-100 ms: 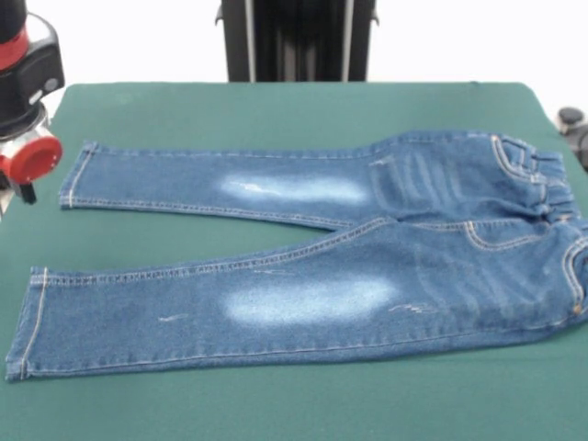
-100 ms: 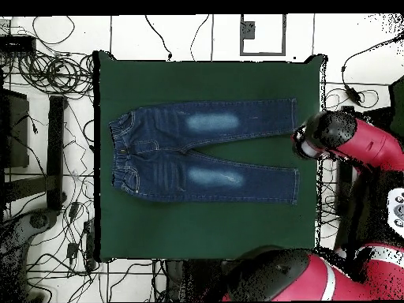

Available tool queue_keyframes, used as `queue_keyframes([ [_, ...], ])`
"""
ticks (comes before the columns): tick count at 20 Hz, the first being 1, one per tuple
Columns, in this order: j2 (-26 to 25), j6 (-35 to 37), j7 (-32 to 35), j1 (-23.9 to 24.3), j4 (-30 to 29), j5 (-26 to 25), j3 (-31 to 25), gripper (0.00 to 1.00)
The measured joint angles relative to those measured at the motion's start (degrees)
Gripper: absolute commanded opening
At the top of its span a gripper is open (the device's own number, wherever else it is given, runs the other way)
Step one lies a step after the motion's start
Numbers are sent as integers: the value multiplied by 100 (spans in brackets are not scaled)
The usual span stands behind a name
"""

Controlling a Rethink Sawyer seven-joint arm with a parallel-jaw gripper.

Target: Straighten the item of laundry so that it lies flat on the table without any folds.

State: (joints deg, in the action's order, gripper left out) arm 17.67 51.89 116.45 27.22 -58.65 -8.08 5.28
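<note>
The jeans [image 1: 312, 248] lie spread flat on the green table [image 1: 276, 404], nearer leg foremost, both legs running lengthwise from waistband to cuffs. The arm [image 2: 343, 138] sits just beyond the cuffs, its gripper just inside the table's edge. Both views show this; the gripper is closed and empty.
</note>
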Motion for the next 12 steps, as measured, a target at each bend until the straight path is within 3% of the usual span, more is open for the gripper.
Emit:
queue_keyframes([
  [12, 0, -108, 46, -365, -122, 628, -2, 0],
])
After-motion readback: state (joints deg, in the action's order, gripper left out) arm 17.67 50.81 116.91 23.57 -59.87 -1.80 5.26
